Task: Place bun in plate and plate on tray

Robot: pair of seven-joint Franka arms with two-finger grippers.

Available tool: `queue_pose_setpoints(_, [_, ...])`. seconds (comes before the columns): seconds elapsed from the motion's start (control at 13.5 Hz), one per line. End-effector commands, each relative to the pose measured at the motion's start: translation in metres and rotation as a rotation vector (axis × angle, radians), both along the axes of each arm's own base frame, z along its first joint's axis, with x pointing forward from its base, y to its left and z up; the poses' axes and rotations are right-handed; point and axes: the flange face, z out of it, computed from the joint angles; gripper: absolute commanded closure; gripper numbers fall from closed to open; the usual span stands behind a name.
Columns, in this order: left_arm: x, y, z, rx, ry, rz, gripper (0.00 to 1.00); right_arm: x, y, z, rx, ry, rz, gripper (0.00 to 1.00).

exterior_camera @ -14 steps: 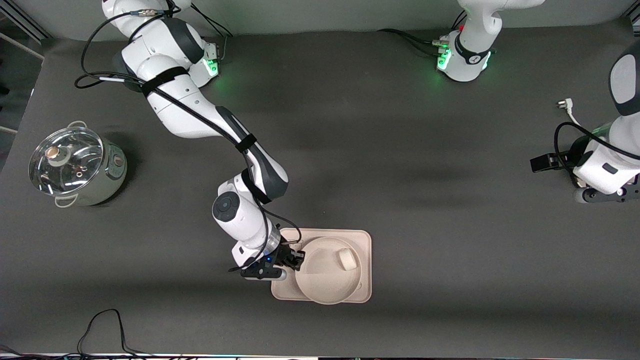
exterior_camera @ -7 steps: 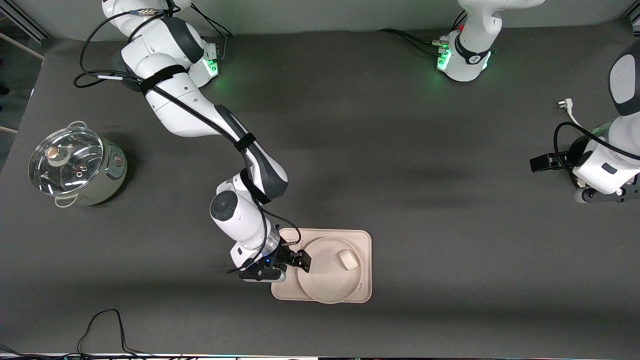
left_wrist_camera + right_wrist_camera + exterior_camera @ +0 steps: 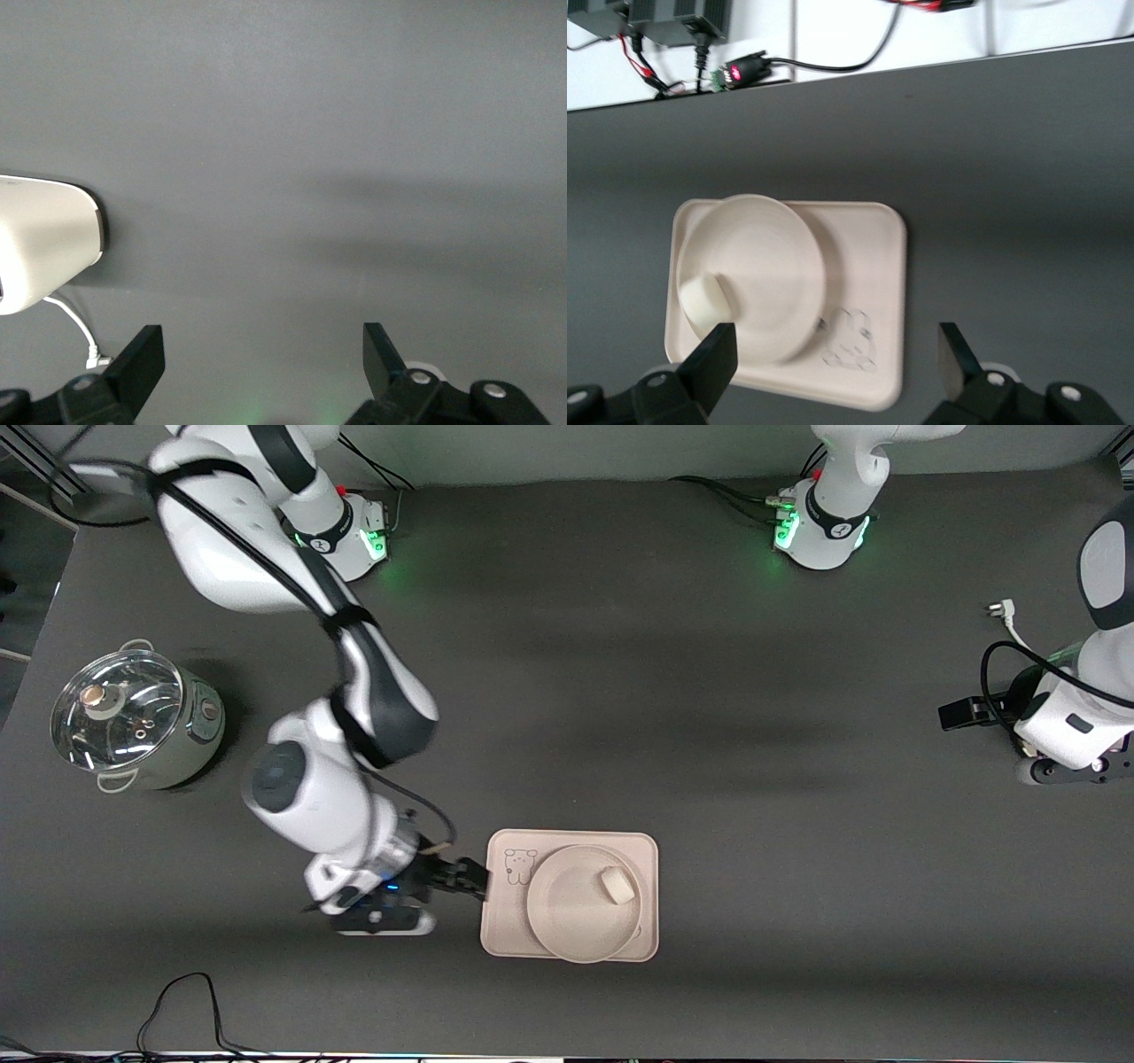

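Note:
The small off-white bun [image 3: 617, 885] lies in the round cream plate [image 3: 567, 921]. The plate rests on the cream rectangular tray [image 3: 505, 930], whose bear drawing [image 3: 519, 865] shows at one corner. My right gripper [image 3: 465, 875] is open and empty, just off the tray's edge toward the right arm's end. In the right wrist view the bun [image 3: 707, 301], plate [image 3: 775, 266] and tray [image 3: 873, 266] show ahead of the open fingers [image 3: 716, 359]. My left gripper [image 3: 1076, 771] waits at the left arm's end of the table, open and empty [image 3: 264, 354].
A cream pot with a glass lid [image 3: 133, 720] stands near the right arm's end of the table. A white plug and cable [image 3: 1003, 615] lie near the left arm. A black cable [image 3: 182, 1001] loops at the table's near edge.
My right gripper has let go of the plate's rim and drawn back off the tray toward the right arm's end. The bear drawing is now uncovered. The left arm has not moved.

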Motion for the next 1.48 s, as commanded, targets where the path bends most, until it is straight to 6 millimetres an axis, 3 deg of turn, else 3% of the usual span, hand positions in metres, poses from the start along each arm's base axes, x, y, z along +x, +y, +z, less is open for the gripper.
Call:
queue_pose_setpoints(0.0, [0.002,-0.002,0.006,-0.006,-0.008,-0.012,0.0,-0.035,-0.078,0.071,0.0,0.11,0.073,0.0])
queue_pose_setpoints(0.07, [0.002,-0.002,0.006,-0.006,-0.008,-0.012,0.0,-0.044,-0.103,0.095,0.028,0.144,0.076,0.0])
queue_pose_setpoints(0.3, [0.003,-0.002,0.005,-0.006,-0.007,-0.012,0.0,-0.075,-0.142,0.154,-0.018,0.184,0.064,0.0])
queue_pose_setpoints(0.52, [0.004,-0.002,0.006,-0.008,-0.012,-0.014,0.0,-0.107,-0.192,0.192,-0.133,0.191,0.047,0.0])
queue_pose_setpoints(0.67, [0.005,-0.002,0.012,-0.014,-0.048,-0.012,0.0,-0.127,-0.208,0.196,-0.148,0.195,0.05,0.0])
queue_pose_setpoints(0.89, [-0.004,-0.001,0.031,-0.015,-0.08,-0.002,0.0,-0.142,-0.213,0.195,-0.177,0.207,0.048,0.0])
queue_pose_setpoints(1.11, [-0.013,0.003,0.048,-0.015,-0.096,0.004,0.0,-0.139,-0.211,0.189,-0.168,0.206,0.047,0.0])
queue_pose_setpoints(1.4, [-0.014,0.0,0.053,-0.029,-0.1,0.01,0.0,-0.136,-0.209,0.184,-0.164,0.186,0.048,0.0])
